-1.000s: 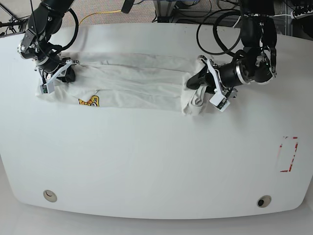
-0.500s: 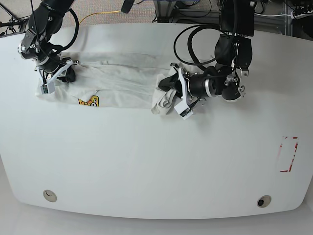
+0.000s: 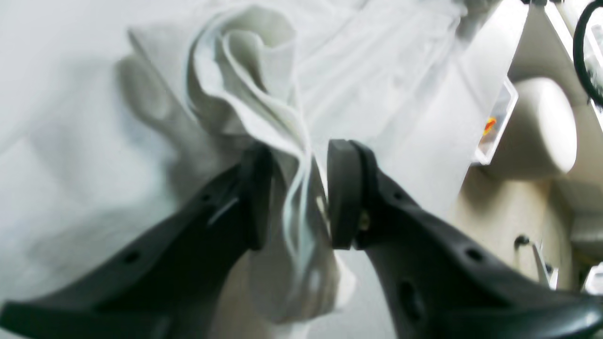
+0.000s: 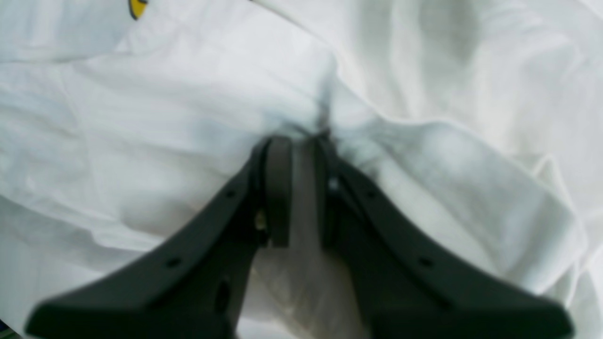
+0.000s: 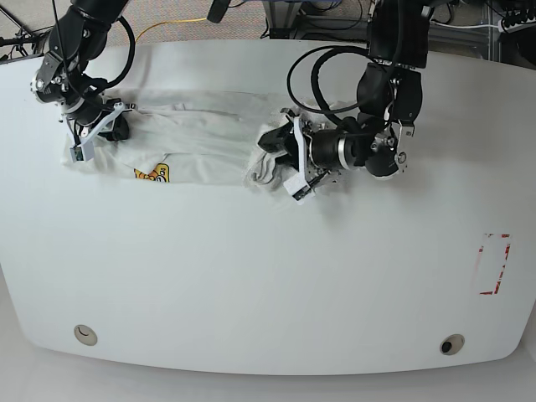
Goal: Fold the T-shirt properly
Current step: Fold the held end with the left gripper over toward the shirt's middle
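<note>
We seem to be in a robotics lab: a white worktable [image 5: 251, 276], black cables [image 5: 322, 63] looping off mounted arms, a yellow cord [image 5: 172, 27] on carpet behind.

Pretty much the whole near half of the table [image 5: 251, 285] is bare, so tons of room to pass there. The far strip is the crowded part: the T-shirt [image 5: 205, 138] lies bunched across it, with the right gripper [image 5: 99, 134] at one end and the left gripper [image 5: 280, 155] plus looping cables [image 5: 322, 67] at the other.
</note>
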Robot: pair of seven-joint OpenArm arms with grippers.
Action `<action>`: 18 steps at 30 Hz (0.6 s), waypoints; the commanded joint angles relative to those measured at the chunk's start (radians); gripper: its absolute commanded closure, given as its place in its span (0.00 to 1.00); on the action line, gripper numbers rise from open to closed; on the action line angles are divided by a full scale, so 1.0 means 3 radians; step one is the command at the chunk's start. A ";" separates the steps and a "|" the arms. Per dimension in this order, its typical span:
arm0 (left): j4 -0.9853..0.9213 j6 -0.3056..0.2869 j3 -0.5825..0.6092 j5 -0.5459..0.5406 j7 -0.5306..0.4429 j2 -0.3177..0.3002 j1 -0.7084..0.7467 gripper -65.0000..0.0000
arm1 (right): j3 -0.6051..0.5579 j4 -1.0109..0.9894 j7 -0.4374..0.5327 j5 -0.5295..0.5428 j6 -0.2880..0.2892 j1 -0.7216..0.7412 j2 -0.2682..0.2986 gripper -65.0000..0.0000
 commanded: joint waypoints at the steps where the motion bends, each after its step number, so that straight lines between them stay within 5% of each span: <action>1: 0.0108 -0.0017 0.0143 -0.0103 -0.0038 0.0030 -0.0056 0.59 | 0.0010 0.0037 -0.0062 -0.0050 -0.0029 0.0017 0.0031 0.86; 5: 0.0313 -0.0017 0.0460 -0.0082 0.0018 0.0030 -0.0112 0.43 | 0.0010 0.0037 -0.0067 -0.0050 -0.0029 0.0017 0.0031 0.86; 10: 0.0568 -0.0017 0.0747 -0.0082 0.0048 0.0041 -0.0189 0.43 | 0.0010 0.0037 -0.0072 -0.0055 -0.0029 0.0012 0.0031 0.86; 18: 0.0635 -0.0017 0.0609 -0.0021 0.0130 0.0194 -0.0302 0.43 | 0.0005 0.0037 -0.0077 -0.0066 -0.0029 0.0001 0.0036 0.86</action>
